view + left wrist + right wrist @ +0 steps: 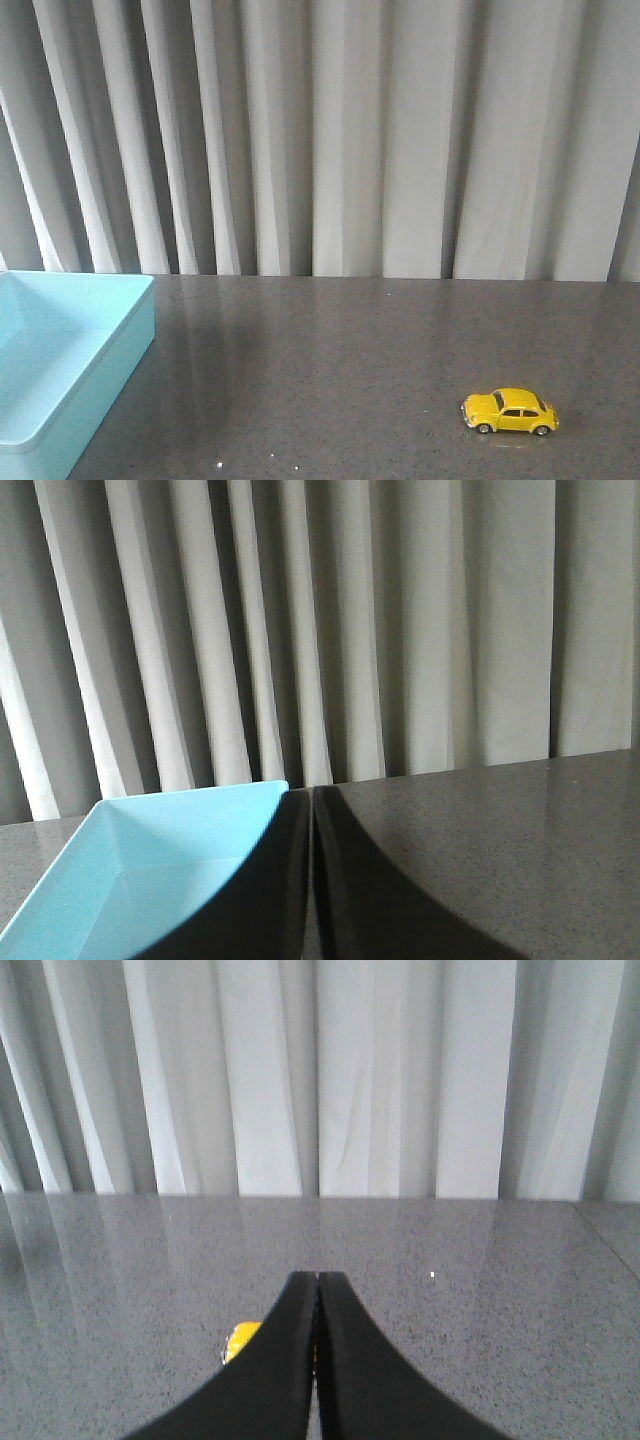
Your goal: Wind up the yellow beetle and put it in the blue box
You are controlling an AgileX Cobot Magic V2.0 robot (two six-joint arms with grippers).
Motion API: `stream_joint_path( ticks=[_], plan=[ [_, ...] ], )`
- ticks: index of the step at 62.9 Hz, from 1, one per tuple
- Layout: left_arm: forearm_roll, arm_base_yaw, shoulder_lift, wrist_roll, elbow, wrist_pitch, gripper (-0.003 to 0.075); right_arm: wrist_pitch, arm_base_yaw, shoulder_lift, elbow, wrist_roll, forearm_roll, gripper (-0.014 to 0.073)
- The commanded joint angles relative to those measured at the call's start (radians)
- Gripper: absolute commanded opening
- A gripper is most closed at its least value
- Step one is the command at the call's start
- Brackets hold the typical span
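Note:
The yellow beetle [510, 411] stands on its wheels on the dark table at the front right, side-on. In the right wrist view only a small yellow part of it [240, 1338] shows past the fingers. My right gripper [318, 1278] is shut and empty, held above the table with the car below and behind its fingers. The pale blue box [60, 350] sits at the front left, empty as far as it shows. It also shows in the left wrist view [150, 870]. My left gripper [311, 792] is shut and empty beside the box's near corner. Neither gripper shows in the front view.
The dark speckled table [350, 350] runs back to a grey pleated curtain [330, 130] along its far edge. A few small white specks [219, 464] lie near the front.

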Motion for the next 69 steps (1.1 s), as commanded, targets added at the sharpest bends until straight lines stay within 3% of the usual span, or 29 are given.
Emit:
stream_joint_path(
  ticks=[1, 25, 33, 39, 48, 53, 59, 69],
  plan=[
    [0.001, 0.004, 0.106, -0.006, -0.097, -0.029, -0.0006, 0.013, -0.006, 0.084, -0.081, -0.007, -0.016, -0.0004],
    [0.000, 0.004, 0.216, -0.010, -0.101, 0.087, 0.0000, 0.182, -0.006, 0.188, -0.074, -0.007, -0.036, -0.0003],
    [0.000, 0.004, 0.231, -0.010, -0.101, 0.144, 0.0069, 0.186, -0.006, 0.188, -0.074, -0.007, -0.053, 0.0031],
    [0.001, 0.004, 0.250, -0.010, -0.101, 0.170, 0.0192, 0.208, -0.006, 0.188, -0.074, -0.007, -0.081, 0.0131],
    [0.001, 0.004, 0.263, -0.010, -0.101, 0.163, 0.0446, 0.230, -0.006, 0.188, -0.074, -0.007, -0.081, 0.0406],
    [0.001, 0.004, 0.263, -0.010, -0.101, 0.157, 0.0544, 0.231, -0.006, 0.188, -0.074, -0.007, -0.081, 0.0552],
    [0.001, 0.004, 0.263, -0.009, -0.101, 0.158, 0.0601, 0.227, -0.006, 0.188, -0.074, -0.007, -0.069, 0.0655],
    [0.011, 0.004, 0.263, -0.011, -0.101, 0.161, 0.0584, 0.225, -0.006, 0.210, -0.091, -0.016, -0.022, 0.0655]
  ],
)
